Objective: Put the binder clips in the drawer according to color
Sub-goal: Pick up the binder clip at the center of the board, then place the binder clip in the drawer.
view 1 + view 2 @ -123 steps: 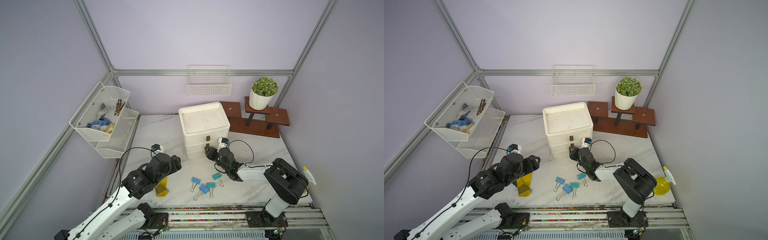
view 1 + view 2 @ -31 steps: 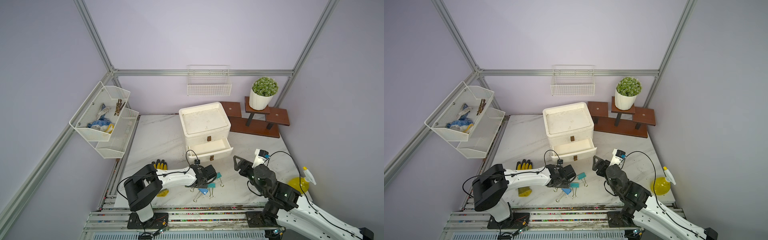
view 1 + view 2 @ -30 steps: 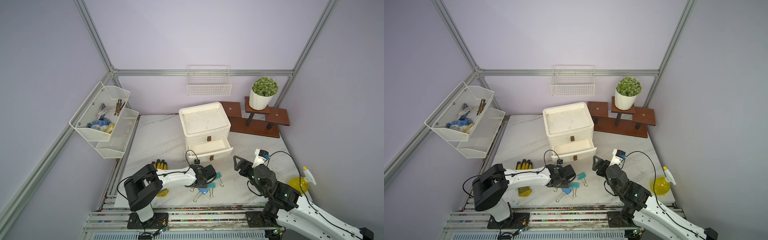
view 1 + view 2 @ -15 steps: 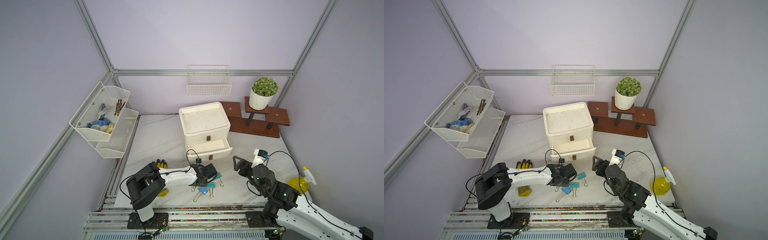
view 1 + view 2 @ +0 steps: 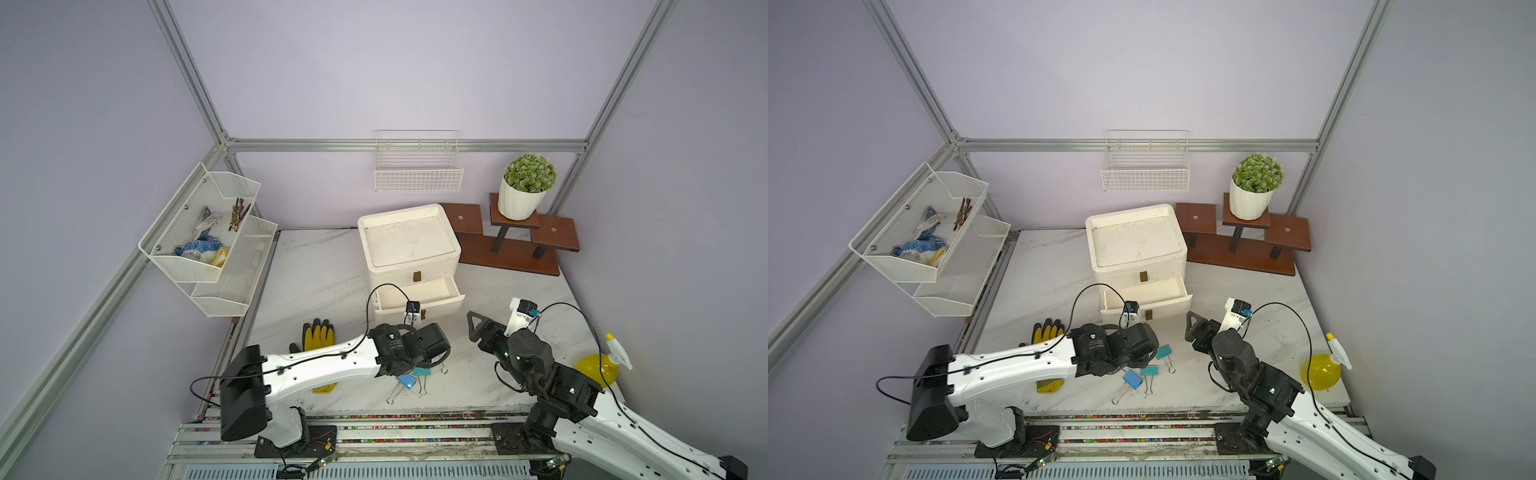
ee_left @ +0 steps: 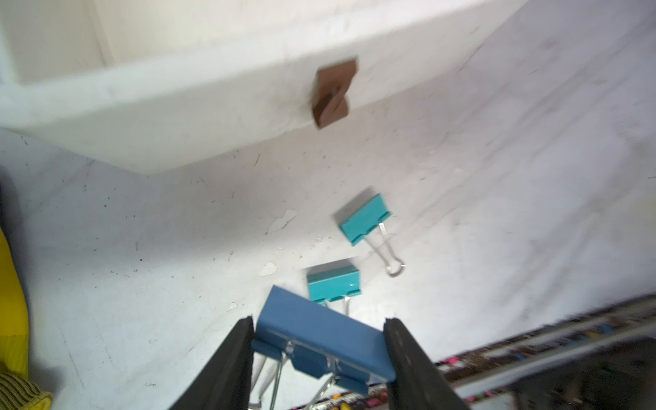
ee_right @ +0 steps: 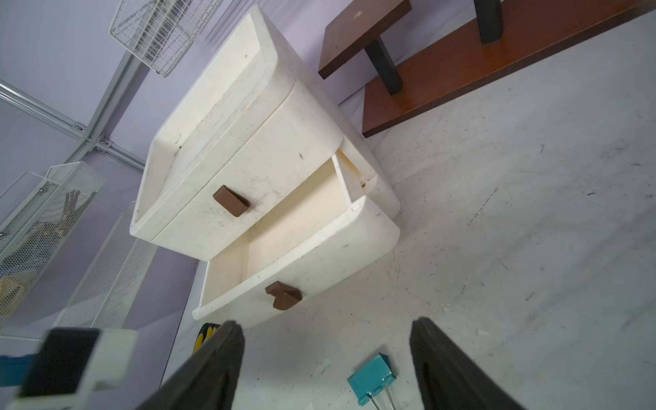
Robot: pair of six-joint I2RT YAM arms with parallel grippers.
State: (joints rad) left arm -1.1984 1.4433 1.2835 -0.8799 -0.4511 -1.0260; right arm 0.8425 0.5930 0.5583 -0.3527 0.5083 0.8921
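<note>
Both top views: bottom drawer [image 5: 1171,306] pulled out, no clip seen inside. On the table [image 5: 1059,266]: loose blue clip [image 5: 1132,379] just beside near teal clip [image 5: 1149,370]; far teal clip [image 5: 1164,352] closer to the drawer. Left gripper [image 5: 1121,361] raised above them.

Left wrist view: left gripper [image 6: 319,330] narrowed on held blue clip [image 6: 312,326], gripped at its ends.

Right wrist view: right gripper [image 7: 326,340] wide, empty; drawer [image 7: 319,255] interior bare where visible.

Progress, judged: first clip picked up, none stored yet. No yellow clips seen.
</note>
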